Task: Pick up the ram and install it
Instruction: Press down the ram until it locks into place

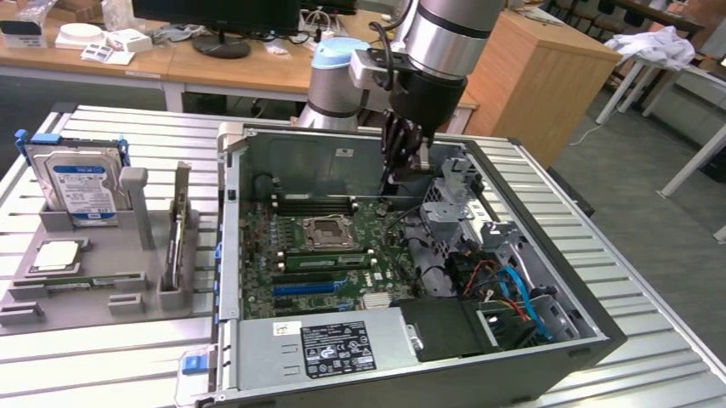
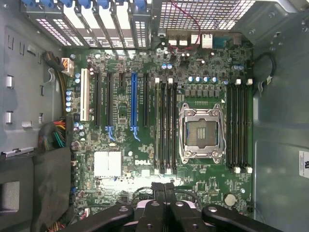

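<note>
My gripper (image 1: 399, 174) hangs over the back part of the open computer case (image 1: 590, 327), above the motherboard (image 1: 329, 246). In the wrist view the gripper (image 2: 164, 187) has its black fingers pressed together with nothing between them. A green ram stick (image 1: 323, 261) sits in a memory slot right beside the CPU socket (image 1: 329, 231); the wrist view shows this ram (image 2: 159, 125) as a thin green strip in the slot farthest from the socket (image 2: 202, 131). Another thin board (image 1: 178, 229) stands on edge in the grey holder (image 1: 23, 297), well apart from the gripper.
The grey holder at the exterior view's left also carries a blue-labelled hard drive (image 1: 77, 183) and a processor chip (image 1: 57, 255). The power supply (image 1: 329, 344), drive cage (image 1: 454, 183) and cables (image 1: 511, 285) crowd the case. Empty black memory slots (image 2: 239, 125) lie on the socket's other side.
</note>
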You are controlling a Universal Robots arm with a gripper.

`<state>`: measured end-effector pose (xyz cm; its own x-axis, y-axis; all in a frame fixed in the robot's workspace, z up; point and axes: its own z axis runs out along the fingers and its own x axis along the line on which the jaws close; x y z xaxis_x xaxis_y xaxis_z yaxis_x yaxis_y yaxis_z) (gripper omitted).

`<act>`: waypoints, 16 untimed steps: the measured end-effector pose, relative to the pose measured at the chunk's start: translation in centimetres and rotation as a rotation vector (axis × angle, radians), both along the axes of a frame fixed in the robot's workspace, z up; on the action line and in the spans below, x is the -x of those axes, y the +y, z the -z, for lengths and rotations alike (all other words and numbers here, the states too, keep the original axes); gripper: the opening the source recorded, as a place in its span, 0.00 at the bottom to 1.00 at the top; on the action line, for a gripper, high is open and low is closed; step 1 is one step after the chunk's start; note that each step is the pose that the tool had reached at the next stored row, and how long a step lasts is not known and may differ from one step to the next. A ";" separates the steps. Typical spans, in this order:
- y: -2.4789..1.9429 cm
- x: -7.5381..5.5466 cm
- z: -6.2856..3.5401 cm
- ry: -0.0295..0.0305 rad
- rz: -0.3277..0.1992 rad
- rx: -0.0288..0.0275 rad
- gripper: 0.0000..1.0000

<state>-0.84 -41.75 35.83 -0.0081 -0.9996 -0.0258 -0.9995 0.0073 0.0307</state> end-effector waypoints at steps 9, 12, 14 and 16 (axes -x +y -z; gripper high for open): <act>0.00 0.0 0.29 0.0001 0.000 0.0000 0.11; 0.00 0.0 0.39 -0.0001 0.000 0.0000 0.11; 0.00 0.0 0.46 -0.0001 0.000 0.0000 0.11; 0.00 0.0 0.54 0.0000 0.000 0.0001 0.11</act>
